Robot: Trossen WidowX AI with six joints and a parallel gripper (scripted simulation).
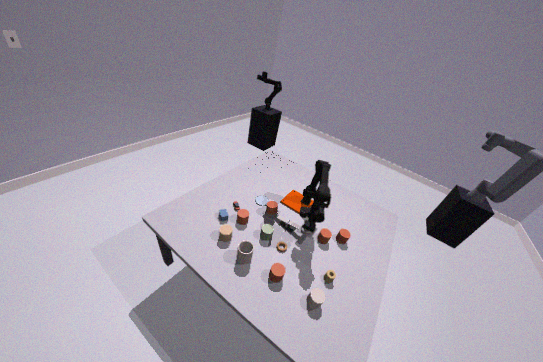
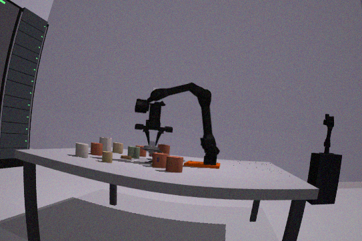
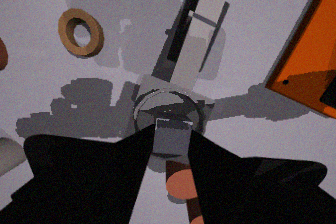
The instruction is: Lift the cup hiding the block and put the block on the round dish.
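Grey walls surround a pale table point(image 1: 362, 260) scattered with coloured cylinders, where a small grey block point(image 3: 173, 136) is seen in the wrist view at one end of the balance point(image 3: 192, 47), over its round pan. The gripper point(image 3: 171, 145) is clenched on this block across its flat sides. It is judged rigid, light and smooth-faced, so a centred hold on opposite faces should be kept to prevent twisting.
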